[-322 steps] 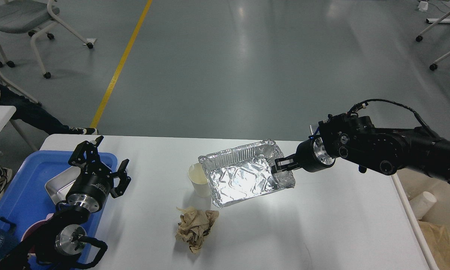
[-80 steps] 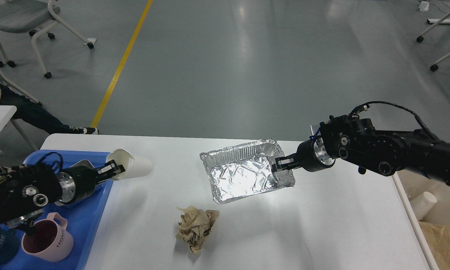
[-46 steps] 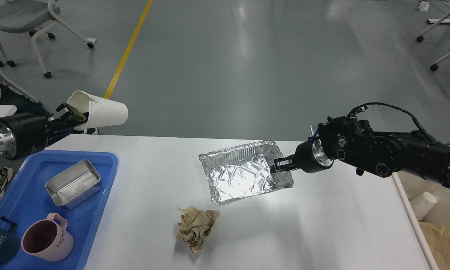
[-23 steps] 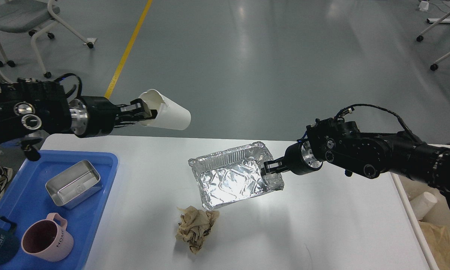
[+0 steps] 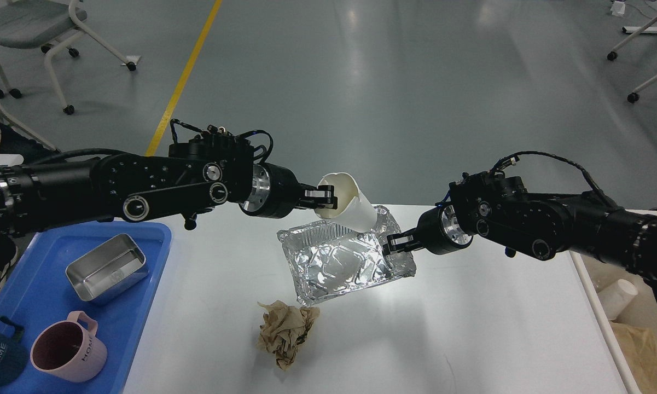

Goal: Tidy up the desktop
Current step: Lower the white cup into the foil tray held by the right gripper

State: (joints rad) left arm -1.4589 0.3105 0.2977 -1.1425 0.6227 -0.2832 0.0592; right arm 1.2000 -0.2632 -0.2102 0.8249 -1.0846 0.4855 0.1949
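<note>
The left end effector [image 5: 325,197], clenched on the rim of the white paper cup [image 5: 348,207], has swung in from beyond the blue tray [image 5: 38,284] and now holds the cup above the foil pan [image 5: 343,262], base dipping toward it. The right end effector [image 5: 395,243] stays pinched on the pan's right rim, pan slid slightly leftward on the white tabletop [image 5: 470,328]. Dropping the cup into the pan looks imminent; the crumpled paper [image 5: 287,332], just in front of the pan, remains to clear.
</note>
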